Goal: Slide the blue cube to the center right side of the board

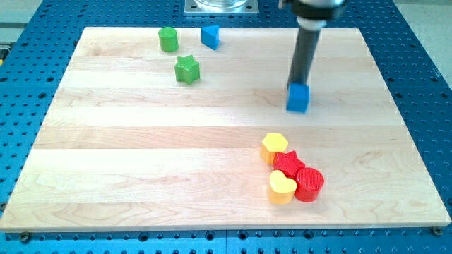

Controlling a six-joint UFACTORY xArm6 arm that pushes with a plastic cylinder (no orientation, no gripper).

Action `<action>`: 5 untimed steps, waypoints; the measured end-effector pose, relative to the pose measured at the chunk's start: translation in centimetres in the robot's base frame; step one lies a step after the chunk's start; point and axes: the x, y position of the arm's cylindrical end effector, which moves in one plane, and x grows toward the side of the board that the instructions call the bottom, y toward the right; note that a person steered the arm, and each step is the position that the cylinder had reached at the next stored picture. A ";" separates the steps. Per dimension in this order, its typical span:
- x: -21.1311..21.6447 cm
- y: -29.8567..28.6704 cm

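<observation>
The blue cube (298,98) sits on the wooden board (141,155), right of centre and a little above the board's middle. My tip (297,84) comes down from the view's top and stands right behind the cube's top edge, touching or nearly touching it. The rod is upright and dark.
A green cylinder (167,39), a small blue block (210,36) and a green star (187,69) lie at the upper left. A yellow hexagon (274,147), red star (288,164), yellow heart (282,188) and red cylinder (308,184) cluster below the cube.
</observation>
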 end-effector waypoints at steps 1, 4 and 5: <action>-2.0 -1.1; 6.3 2.2; 3.6 7.2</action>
